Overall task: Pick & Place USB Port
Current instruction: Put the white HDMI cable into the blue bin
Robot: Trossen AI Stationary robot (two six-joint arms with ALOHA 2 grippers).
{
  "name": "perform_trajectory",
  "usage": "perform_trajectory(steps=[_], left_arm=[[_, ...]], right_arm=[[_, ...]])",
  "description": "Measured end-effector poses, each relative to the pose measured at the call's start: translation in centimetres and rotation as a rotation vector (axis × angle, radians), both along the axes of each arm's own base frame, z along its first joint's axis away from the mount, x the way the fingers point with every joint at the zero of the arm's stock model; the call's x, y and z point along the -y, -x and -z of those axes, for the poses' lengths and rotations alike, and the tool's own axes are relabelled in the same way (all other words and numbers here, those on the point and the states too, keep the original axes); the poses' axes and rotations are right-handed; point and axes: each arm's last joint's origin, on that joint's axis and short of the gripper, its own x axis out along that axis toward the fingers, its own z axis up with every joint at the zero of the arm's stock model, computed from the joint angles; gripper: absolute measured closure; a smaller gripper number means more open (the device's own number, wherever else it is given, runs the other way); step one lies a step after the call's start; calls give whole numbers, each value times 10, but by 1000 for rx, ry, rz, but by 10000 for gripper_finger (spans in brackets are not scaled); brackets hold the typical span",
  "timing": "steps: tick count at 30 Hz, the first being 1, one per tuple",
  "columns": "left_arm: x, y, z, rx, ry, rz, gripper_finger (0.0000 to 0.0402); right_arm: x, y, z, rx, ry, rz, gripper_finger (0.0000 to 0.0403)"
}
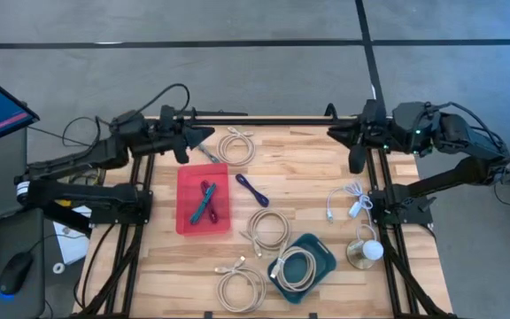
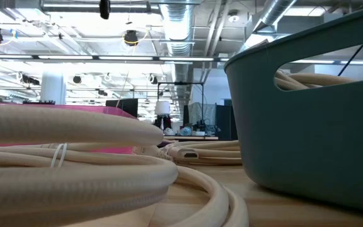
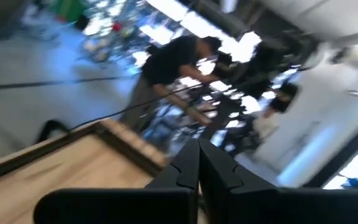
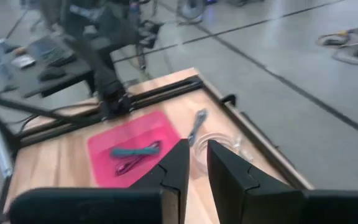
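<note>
Cream cable coils [image 2: 74, 170] lie nearest; two cables [image 1: 206, 204] rest in the pink tray [image 1: 189, 182], several remain on the counter [image 1: 308, 155]. Left hand [image 1: 204, 135] clenched empty; right hand [image 1: 356, 159] slightly parted, empty.

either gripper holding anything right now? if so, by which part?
Nothing is held. The left gripper is shut on nothing at the table's far edge; the right gripper has a slight empty gap between its fingers.

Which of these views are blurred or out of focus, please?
Left wrist view: streaked with motion blur, background person smeared. Low view: nearest cable coil and teal bin soft, far room sharper. Right wrist view: mildly blurred. High view: sharp.
</note>
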Motion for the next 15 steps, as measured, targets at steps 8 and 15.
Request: perform_trajectory(steps=[8,15], left_arm=[[-6,-10,10,-239,38,-111,398],[-20,-55,20,-404,25,-89,398]], right_arm=[[4,27,2,0,-52,184,373],[4,35,2,5,-65,211,385]])
